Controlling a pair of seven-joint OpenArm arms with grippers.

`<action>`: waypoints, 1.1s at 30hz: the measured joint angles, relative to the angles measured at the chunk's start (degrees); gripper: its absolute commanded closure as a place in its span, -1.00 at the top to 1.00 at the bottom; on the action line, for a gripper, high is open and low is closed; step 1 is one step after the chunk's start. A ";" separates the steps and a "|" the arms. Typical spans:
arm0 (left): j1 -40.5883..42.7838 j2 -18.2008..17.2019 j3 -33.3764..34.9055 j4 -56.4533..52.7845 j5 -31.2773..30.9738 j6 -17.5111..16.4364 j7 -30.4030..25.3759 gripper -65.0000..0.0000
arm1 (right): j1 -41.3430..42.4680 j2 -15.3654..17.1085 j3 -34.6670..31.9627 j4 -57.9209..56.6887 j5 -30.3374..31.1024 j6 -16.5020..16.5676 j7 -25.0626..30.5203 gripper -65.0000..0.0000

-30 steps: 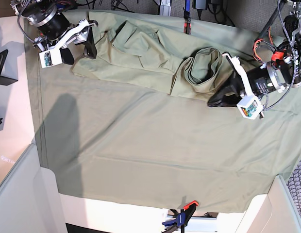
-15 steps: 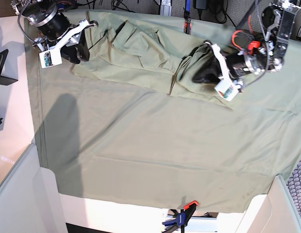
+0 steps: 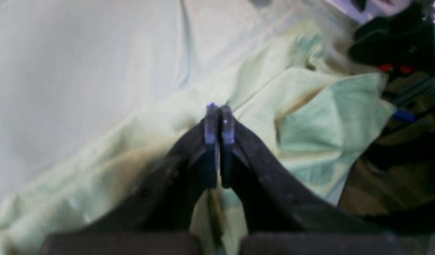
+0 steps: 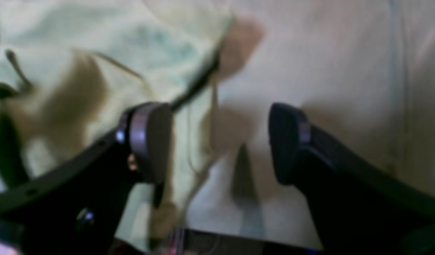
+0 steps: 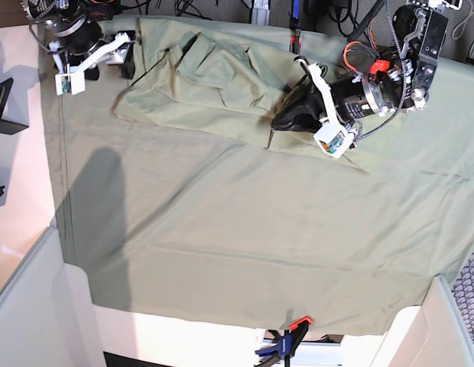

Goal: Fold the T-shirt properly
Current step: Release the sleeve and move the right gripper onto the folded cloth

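The pale sage-green T-shirt [image 5: 214, 84] lies crumpled across the far part of the grey-green tablecloth [image 5: 260, 229]. My left gripper [image 5: 277, 122] is over the shirt's right part. In the left wrist view its fingers [image 3: 219, 117] are pressed together, with shirt cloth [image 3: 309, 117] running between and under them. My right gripper [image 5: 130, 61] is at the shirt's far left corner. In the right wrist view it [image 4: 219, 141] is open, astride the shirt's edge [image 4: 97, 42] and the tablecloth [image 4: 344, 71], holding nothing.
A blue and orange clamp [image 5: 287, 344] holds the cloth at the near edge, and another clamp [image 5: 296, 38] at the far edge. A black object [image 5: 1, 107] sits off the table's left. White side walls [image 5: 38, 306] stand at the near corners.
My left gripper has swung left across the shirt's right part, and the bunched opening there has flattened under it. My right gripper has drawn back toward the far left corner.
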 measured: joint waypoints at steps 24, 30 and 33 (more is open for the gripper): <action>0.00 -3.56 -6.25 5.79 -4.28 -0.02 2.01 -1.00 | 0.02 -9.38 -1.60 -2.84 6.95 2.86 -1.46 0.32; 0.00 -3.78 -7.61 5.92 -6.73 -0.02 3.13 -1.00 | 0.04 -9.84 -1.70 -4.72 6.97 3.04 1.79 0.06; 0.02 -3.78 -7.61 5.95 -6.97 -0.04 3.50 -1.00 | 0.15 -9.84 -1.70 -5.16 6.73 3.06 1.99 -0.46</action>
